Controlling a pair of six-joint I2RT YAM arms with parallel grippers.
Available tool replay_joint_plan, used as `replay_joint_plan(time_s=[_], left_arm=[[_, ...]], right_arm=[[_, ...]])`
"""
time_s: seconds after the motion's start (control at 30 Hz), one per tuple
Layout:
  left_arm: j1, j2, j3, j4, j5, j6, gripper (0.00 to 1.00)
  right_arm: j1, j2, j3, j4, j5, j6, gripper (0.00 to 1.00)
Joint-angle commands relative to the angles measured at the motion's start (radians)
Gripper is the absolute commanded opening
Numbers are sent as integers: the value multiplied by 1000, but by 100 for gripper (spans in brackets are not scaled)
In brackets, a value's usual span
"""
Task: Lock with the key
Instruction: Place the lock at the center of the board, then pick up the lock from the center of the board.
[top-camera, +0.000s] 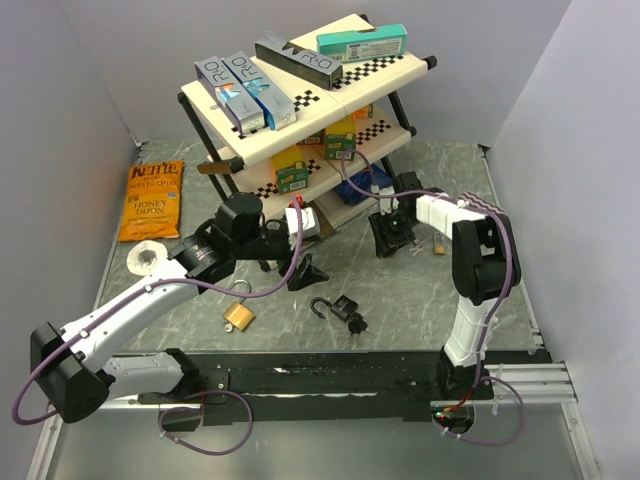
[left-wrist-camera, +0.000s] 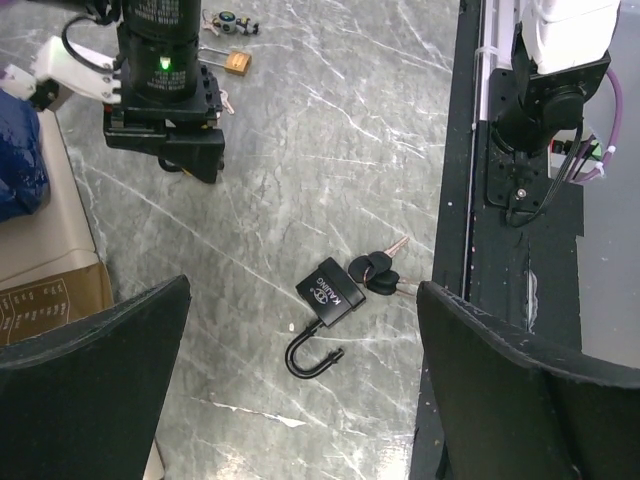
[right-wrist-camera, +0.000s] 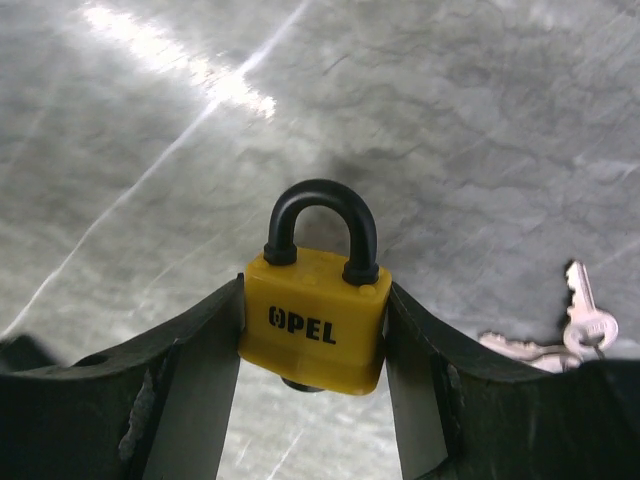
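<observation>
In the right wrist view, the right gripper (right-wrist-camera: 313, 300) pinches a yellow padlock (right-wrist-camera: 315, 335) by its two flat sides. The fingers (right-wrist-camera: 200, 390) are matte black and gently curved. This lock has a glossy, blocky body with "OPEL" printed in black, and its black rounded shackle is seated in both holes. The shackle points away from the fingers toward the counter (top-camera: 480, 200), a grey, white-veined marbled surface. Whether the lock rests on the counter cannot be told. Silver keys (right-wrist-camera: 560, 335) lie just beside it.

The left gripper (left-wrist-camera: 305, 285) hangs with its fingers spread wide, touching nothing. Under it lies a black padlock (left-wrist-camera: 330, 300), flat on the counter near the middle of the near edge. Its body is squarish with a pale logo, and its thin steel-dark shackle is swung out of one hole. The long axis runs roughly along the near edge, with the shackle toward the left edge. Black-headed keys (left-wrist-camera: 375, 270) sit at the opposite end; whether one is in the keyway cannot be told.

A brass padlock (top-camera: 238, 316) with a silver shackle lies nearer the left edge. An orange chip bag (top-camera: 150, 200) and a white tape roll (top-camera: 147, 258) lie along the left edge. By the far edge stands a tilted rack (top-camera: 400, 70) with checker-trimmed cream shelves. Its top shelf holds long cartons (top-camera: 245, 90), and the shelves below hold green boxes (top-camera: 293, 175).
</observation>
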Motion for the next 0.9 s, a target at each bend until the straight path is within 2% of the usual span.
replay_joint_plan(time_s=[0.0,0.03,0.07,0.17,0.23,0.3,0.43,0.6,0.73,0.77,0.87], left_arm=[[2,-27,-4,13,0,12,97],[2,-28,-6,11,0,8,96],[2,-33,-9,10,0,2,96],[4,-36,-15,8,5,-11,96],[7,-40,-22,17,9,-28,96],[7,-40,-32,8,35,-35,96],[7,-31,-29,-59,114,67,96],[7,-24,-39,-44,149,81,96],[11,-66,-79,40,116,-6,96],[20,-79,-91,85,114,-26,96],[62,-135,-153,166,97,-123,96]], right_arm=[[-8,16,48,42,44,47,22],[-9,20,50,41,44,55,29],[-8,19,48,38,44,59,44],[-8,-7,35,42,47,59,73],[-8,-41,33,33,34,52,79],[-8,-78,32,18,19,46,91],[-8,-188,-5,-18,-42,18,95],[32,-392,-90,-90,-125,-53,99],[196,-500,-204,-122,-99,-79,99],[269,-515,-221,-117,-93,-73,99],[389,-546,-280,-99,-81,-33,99]])
